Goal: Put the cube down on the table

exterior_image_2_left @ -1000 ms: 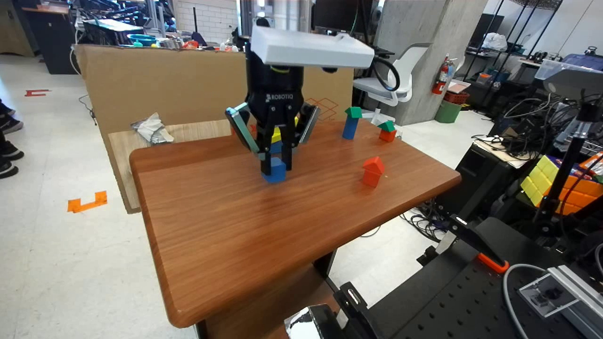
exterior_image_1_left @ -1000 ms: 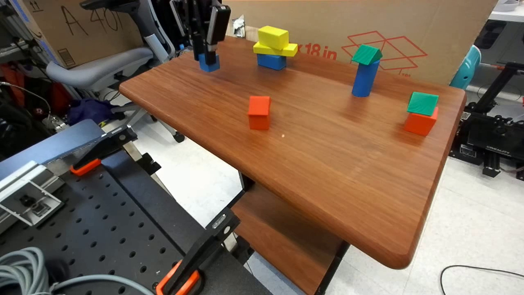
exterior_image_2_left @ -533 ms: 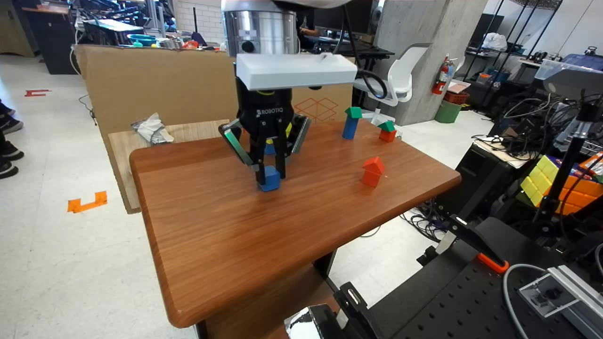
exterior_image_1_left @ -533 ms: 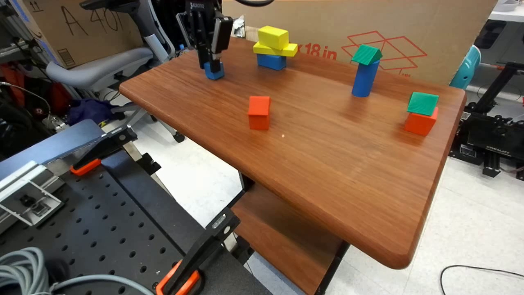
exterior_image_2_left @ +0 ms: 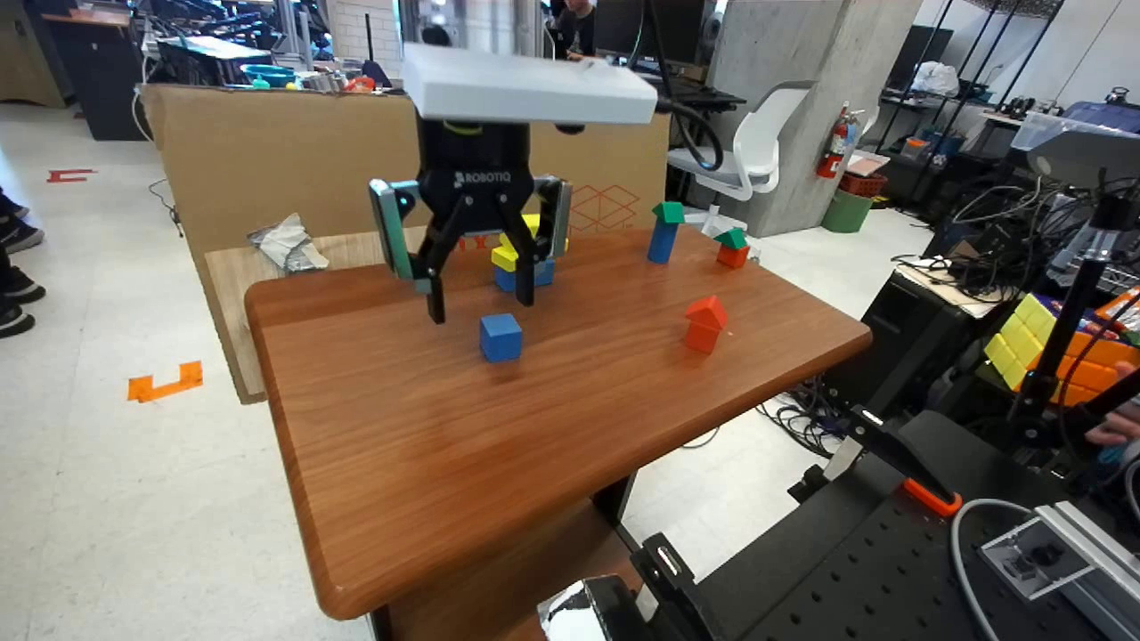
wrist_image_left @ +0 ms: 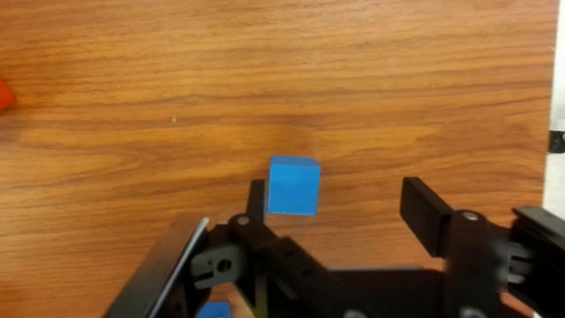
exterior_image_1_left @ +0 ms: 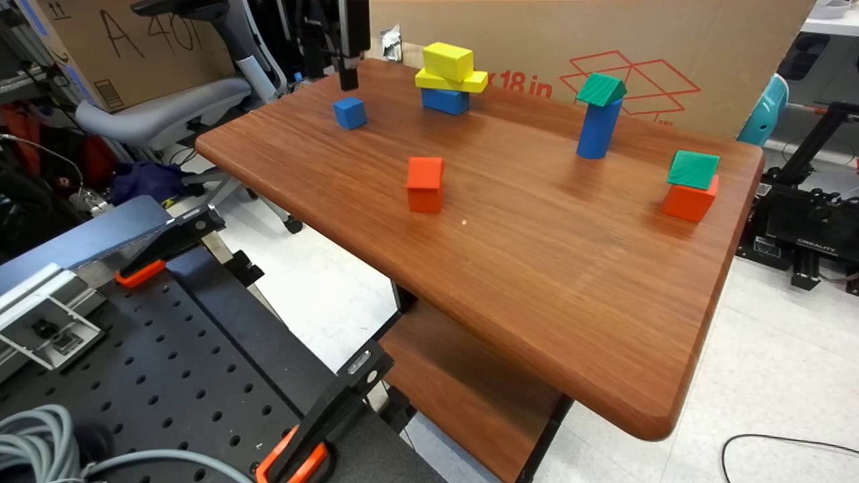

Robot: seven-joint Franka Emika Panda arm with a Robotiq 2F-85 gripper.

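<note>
The small blue cube [exterior_image_1_left: 349, 113] rests on the reddish-brown table [exterior_image_1_left: 537, 268], near its far left part in this exterior view. In an exterior view the same cube [exterior_image_2_left: 500, 338] sits by itself on the wood. My gripper [exterior_image_2_left: 481, 307] hangs above and slightly behind it, fingers spread wide with nothing between them. From the wrist, the cube [wrist_image_left: 292, 187] appears beyond the gripper [wrist_image_left: 337, 198], close alongside the left finger in the picture and well away from the right one.
A yellow-and-blue block stack [exterior_image_1_left: 448, 67] stands near the cardboard wall [exterior_image_1_left: 523, 33]. An orange-red stack [exterior_image_1_left: 425, 191], a blue upright block [exterior_image_1_left: 599, 131] with a green top, and an orange-red block [exterior_image_1_left: 689, 201] under a green wedge are also on the table.
The gripper came down with the cube in its grip, then opened and let it go. It has since risen and shifted off it, leaving the cube on the table.
</note>
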